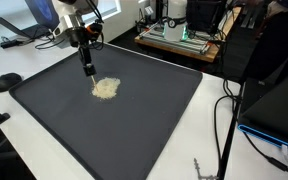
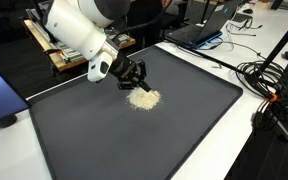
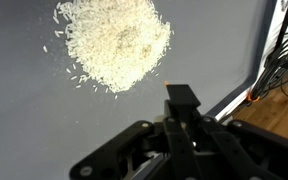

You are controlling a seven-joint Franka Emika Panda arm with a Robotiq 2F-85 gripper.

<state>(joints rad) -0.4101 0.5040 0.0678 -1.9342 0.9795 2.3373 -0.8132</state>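
A small heap of white rice grains lies on a dark grey mat that covers the white table. My gripper hangs just above the mat beside the heap, a short way from its edge. The black fingers are nearly closed, and I see a thin light stick between them. In the wrist view the heap fills the top of the picture, with a few stray grains around it.
A black mouse-like object sits on the white table off the mat's corner. Cables trail along one side. A laptop and a wooden rack with equipment stand behind the mat.
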